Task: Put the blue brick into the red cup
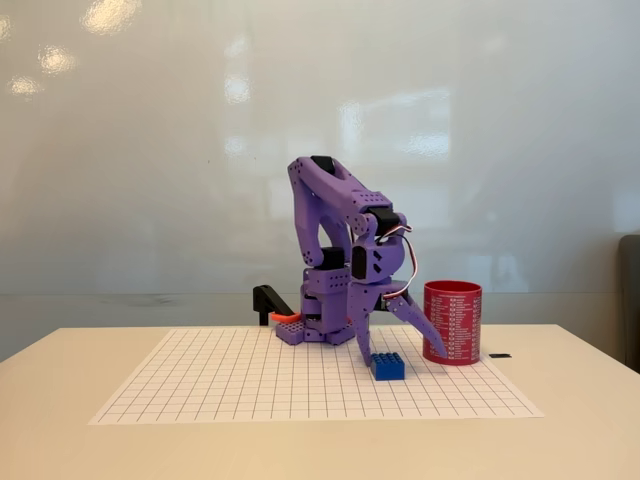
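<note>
The blue brick (387,366), small with studs on top, lies on the white grid sheet in the fixed view, right of centre. The red cup (452,322) with white text stands upright just right of and behind the brick. My purple gripper (403,353) hangs low over the brick and is open. One finger (363,341) comes down at the brick's left side and the other finger (424,326) spreads out to the right, toward the cup's base. Whether either finger touches the brick cannot be told.
A white grid sheet (240,385) covers the middle of the beige table. The arm's purple base (320,325) stands at the sheet's back edge with a black clamp (270,300) to its left. A small dark object (500,355) lies right of the cup.
</note>
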`<state>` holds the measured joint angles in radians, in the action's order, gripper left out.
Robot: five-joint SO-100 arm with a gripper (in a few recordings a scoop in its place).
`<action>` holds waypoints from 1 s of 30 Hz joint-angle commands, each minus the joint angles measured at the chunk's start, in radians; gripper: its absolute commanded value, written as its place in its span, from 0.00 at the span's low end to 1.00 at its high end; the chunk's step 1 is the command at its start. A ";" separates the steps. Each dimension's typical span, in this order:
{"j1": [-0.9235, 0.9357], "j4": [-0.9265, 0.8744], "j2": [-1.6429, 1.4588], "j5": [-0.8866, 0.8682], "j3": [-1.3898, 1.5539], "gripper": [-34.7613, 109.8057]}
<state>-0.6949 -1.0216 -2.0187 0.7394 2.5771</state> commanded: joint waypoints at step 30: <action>0.213 0.052 -0.101 0.005 0.104 0.27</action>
<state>-0.4909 -0.9480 -2.1092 0.7118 2.6553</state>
